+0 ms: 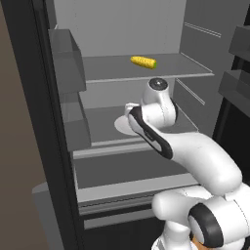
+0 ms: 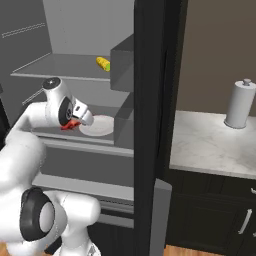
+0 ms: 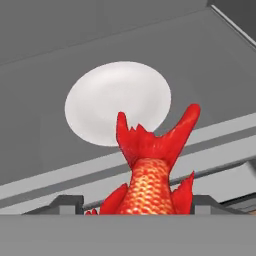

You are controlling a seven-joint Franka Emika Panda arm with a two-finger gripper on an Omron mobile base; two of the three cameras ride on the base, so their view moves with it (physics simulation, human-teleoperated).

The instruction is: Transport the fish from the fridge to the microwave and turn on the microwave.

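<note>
My gripper (image 3: 136, 209) holds the little fish (image 3: 148, 172) by its body; it looks light and slippery, so I squeeze gently.

Brown wall (image 2: 215, 45), marble counter (image 2: 210, 145) (dark cabinets (image 2: 215, 210) beneath), paper-towel roll (image 2: 240, 104).

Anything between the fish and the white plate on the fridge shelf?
Nothing. In the hand view the fish, held between the fingers, has its tail overlapping the plate, with bare grey shelf around.
</note>
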